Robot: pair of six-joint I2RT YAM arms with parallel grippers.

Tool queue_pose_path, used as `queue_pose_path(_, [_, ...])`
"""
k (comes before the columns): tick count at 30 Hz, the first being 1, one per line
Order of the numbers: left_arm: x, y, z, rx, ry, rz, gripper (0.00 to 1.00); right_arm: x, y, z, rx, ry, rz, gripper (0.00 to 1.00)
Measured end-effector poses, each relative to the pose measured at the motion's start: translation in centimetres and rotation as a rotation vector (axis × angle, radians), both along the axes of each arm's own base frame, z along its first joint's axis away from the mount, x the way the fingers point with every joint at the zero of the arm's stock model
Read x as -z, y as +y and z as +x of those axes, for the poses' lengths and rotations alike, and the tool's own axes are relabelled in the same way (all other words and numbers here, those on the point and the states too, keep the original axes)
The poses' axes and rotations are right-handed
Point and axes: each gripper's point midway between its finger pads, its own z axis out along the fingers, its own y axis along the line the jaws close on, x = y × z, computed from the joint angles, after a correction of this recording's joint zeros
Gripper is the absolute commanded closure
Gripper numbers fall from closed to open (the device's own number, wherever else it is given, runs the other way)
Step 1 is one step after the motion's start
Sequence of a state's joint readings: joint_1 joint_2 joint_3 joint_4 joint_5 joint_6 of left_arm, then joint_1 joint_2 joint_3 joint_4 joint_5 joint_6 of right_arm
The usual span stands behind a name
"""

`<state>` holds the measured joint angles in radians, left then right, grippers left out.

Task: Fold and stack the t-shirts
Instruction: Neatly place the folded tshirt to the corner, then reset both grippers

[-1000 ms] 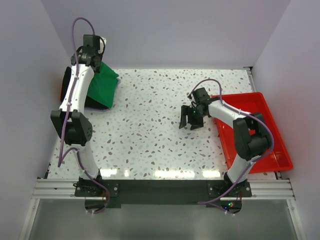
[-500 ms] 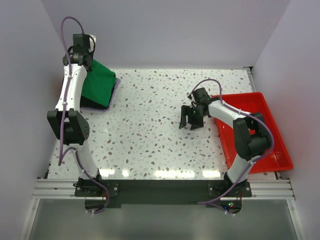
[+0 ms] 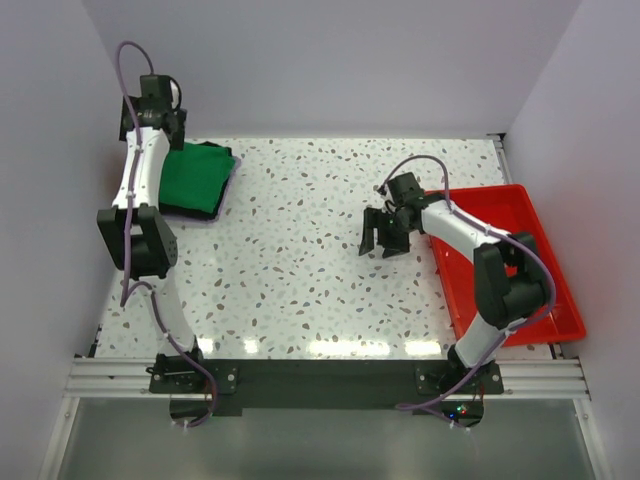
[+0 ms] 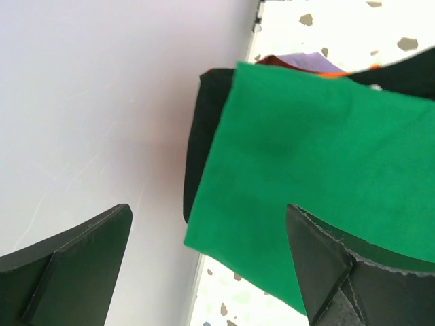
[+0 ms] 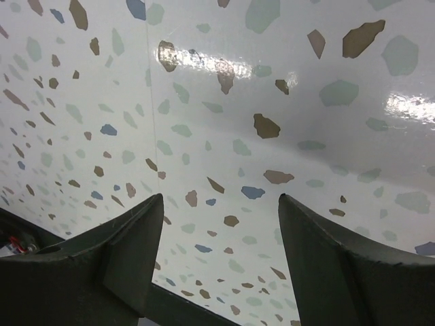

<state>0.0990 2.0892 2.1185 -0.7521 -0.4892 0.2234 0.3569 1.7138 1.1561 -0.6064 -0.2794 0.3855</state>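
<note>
So the right gripper was parked just off the red tray's left edge, hanging over bare speckled table. Its jaws were spread fairly wide with nothing between them, and it had barely budged over the last second. Nothing much going on at that end.

The real change was way across the table from the tray, on the far left. A second before, the green t-shirt was bunched up and dangling from the left arm's pinch. Now it lay flat and roughly squared on top of the pile. From the wrist view you could see a black t-shirt under it, plus slivers of a purple one and a red one poking out at the edge.

Even farther from the tray, back toward the corner, the left gripper had let go. Its jaws had popped wide and held nothing, hovering above the pile's edge.

My read: that was the drop-off, so the green one counts as stacked. I couldn't spot any loose shirt left on the table or in the tray, so this may be about wrapped up.
</note>
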Motion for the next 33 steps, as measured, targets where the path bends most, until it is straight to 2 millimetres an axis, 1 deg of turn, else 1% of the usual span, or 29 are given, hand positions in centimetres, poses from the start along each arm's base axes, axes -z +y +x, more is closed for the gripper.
queue_pose_path(4, [-0.9, 0.2, 0.4, -0.036, -0.059, -0.005, 0.0, -1.6, 0.1, 0.2, 0.006, -0.04, 0.017, 0.28])
queue_pose_path(7, [-1.4, -0.3, 0.0, -0.048, -0.109, -0.045, 0.0, -2.8, 0.1, 0.4, 0.01, -0.076, 0.03, 0.28])
queue_pose_path(9, [-1.8, -1.2, -0.9, -0.05, -0.153, -0.093, 0.0, -3.4, 0.1, 0.5, 0.016, -0.098, 0.034, 0.28])
queue_pose_path(11, [-1.8, -2.3, -2.4, -0.048, -0.179, -0.146, 0.0, -4.1, 0.0, 0.8, 0.021, -0.128, 0.036, 0.28])
queue_pose_path(14, [-1.8, -5.0, -4.9, -0.027, -0.235, -0.208, 0.0, -5.3, -0.1, 1.2, 0.028, -0.175, 0.039, 0.28])
queue_pose_path(16, [-1.4, -8.0, -6.8, 0.001, -0.269, -0.242, 0.0, -5.9, -0.3, 1.5, 0.036, -0.208, 0.037, 0.28])
queue_pose_path(18, [-0.4, -12.0, -8.3, 0.06, -0.29, -0.29, 0.0, -6.5, -0.4, 1.6, 0.041, -0.236, 0.04, 0.28])
queue_pose_path(21, [2.5, -18.5, -10.8, 0.164, -0.273, -0.367, 0.0, -7.1, -0.7, 1.6, 0.051, -0.272, 0.036, 0.28])
queue_pose_path(23, [4.7, -22.1, -12.7, 0.219, -0.234, -0.406, 0.0, -7.3, -0.9, 1.5, 0.056, -0.291, 0.035, 0.28])
queue_pose_path(25, [6.7, -25.3, -14.7, 0.267, -0.194, -0.442, 0.0, -7.3, -1.2, 1.5, 0.065, -0.305, 0.026, 0.28])
queue_pose_path(26, [7.5, -26.6, -15.7, 0.285, -0.176, -0.459, 0.0, -7.2, -1.3, 1.4, 0.067, -0.312, 0.025, 0.28])
queue_pose_path(28, [8.3, -29.2, -17.6, 0.318, -0.157, -0.494, 0.0, -7.2, -1.6, 1.3, 0.073, -0.327, 0.022, 0.28])
queue_pose_path(31, [8.4, -31.7, -19.6, 0.35, -0.158, -0.54, 0.0, -7.0, -1.9, 1.3, 0.083, -0.344, 0.012, 0.28])
queue_pose_path(33, [8.0, -32.6, -20.5, 0.359, -0.169, -0.571, 0.0, -7.0, -2.0, 1.4, 0.089, -0.352, 0.01, 0.28])
